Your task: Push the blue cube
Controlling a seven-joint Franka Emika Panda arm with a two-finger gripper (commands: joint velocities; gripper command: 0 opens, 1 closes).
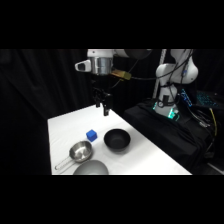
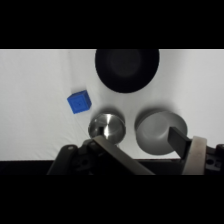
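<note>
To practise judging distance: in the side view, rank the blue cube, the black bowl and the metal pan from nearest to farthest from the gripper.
1. The blue cube, below the gripper.
2. The black bowl, beside the cube, close to it in distance.
3. The metal pan, toward the table's front edge.

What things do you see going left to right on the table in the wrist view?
blue cube → metal pan → grey bowl. The black bowl sits above, spanning the last two, so it has no clear place.

One blue cube, one black bowl, one metal pan, one grey bowl.
</note>
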